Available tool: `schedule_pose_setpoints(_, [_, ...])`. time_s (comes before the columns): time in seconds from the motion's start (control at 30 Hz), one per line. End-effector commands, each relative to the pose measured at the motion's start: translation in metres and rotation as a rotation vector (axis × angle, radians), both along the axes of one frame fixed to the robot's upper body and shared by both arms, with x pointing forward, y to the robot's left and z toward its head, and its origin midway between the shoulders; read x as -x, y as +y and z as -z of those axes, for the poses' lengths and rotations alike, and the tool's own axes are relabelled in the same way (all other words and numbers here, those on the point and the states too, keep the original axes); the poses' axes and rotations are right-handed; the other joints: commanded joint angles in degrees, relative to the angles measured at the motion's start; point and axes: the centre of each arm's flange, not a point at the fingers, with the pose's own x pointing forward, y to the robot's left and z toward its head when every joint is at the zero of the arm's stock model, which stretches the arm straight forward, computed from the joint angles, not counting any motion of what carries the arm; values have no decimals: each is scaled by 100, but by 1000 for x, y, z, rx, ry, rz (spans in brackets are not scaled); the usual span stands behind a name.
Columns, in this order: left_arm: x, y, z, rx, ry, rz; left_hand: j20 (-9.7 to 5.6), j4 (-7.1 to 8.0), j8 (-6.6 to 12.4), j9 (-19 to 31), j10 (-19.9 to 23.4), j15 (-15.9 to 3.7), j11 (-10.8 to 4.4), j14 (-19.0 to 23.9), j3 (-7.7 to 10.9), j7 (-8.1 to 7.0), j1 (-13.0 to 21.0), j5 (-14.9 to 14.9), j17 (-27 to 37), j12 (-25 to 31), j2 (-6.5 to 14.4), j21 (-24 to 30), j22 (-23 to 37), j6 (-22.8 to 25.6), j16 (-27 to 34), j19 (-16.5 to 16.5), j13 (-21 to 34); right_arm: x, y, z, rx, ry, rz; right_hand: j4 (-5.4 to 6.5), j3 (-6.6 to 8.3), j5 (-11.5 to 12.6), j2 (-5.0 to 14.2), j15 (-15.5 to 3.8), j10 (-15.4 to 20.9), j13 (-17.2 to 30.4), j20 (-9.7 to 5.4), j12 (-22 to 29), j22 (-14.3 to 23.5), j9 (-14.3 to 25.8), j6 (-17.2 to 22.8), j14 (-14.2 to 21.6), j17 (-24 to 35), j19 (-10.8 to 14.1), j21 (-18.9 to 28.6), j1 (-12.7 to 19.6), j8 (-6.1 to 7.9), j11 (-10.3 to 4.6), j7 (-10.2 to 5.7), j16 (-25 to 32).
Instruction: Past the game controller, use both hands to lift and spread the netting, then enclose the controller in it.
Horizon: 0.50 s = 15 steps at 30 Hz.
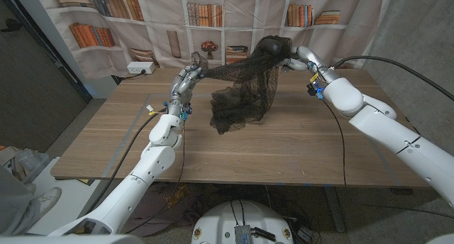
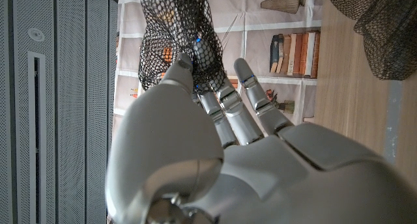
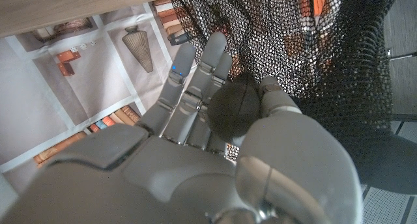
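Above the far half of the wooden table [image 1: 284,155], the netting [image 1: 245,88] hangs stretched between the two hands. It is a black, fine open mesh, thin enough that the printed bookshelf backdrop [image 1: 213,17] shows through it in both wrist views. Its upper edge runs side to side, rising from the left hand [image 1: 193,68] up to the right hand [image 1: 292,54], so the long axis lies across the table and tilts higher toward the robot's right. From that edge the mesh sags in a loose, bunched pouch that droops toward the tabletop, its lowest folds at or just above the wood; contact cannot be told.

The left hand [image 2: 221,152] pinches a gathered strip of mesh between thumb and a finger, its other fingers [image 2: 251,87] extended and apart. The right hand [image 3: 215,139] has its thumb pressed against its fingers with mesh caught there, a smooth, round black ball at the pinch, and more net draping past the fingertips. The controller cannot be made out.
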Motion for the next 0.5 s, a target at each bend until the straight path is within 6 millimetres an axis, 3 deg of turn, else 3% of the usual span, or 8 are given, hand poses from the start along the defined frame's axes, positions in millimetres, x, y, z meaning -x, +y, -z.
schedule_pose_setpoints(0.03, [2,-1,7,21,9,28,-23,5,39,-15,17,-77,-12,62,41,10,-1,27,36,-13,0,39,18,10,-22,1,26,11,1,6,-2,-1,-54,1381,1354,39,480,-322,222,31,-951,22,12,41,64,-4,35,-34,51,290,69,-210,-83,-26])
schedule_pose_setpoints(0.5, [-6,9,-1,6,9,-24,-25,-1,45,-44,29,-77,-5,58,48,12,3,25,59,-16,-5,41,18,-10,-40,0,24,28,1,14,22,-25,-108,1397,1349,41,477,-327,204,66,-944,23,-9,140,67,-8,72,-55,82,292,104,-248,-78,-19])
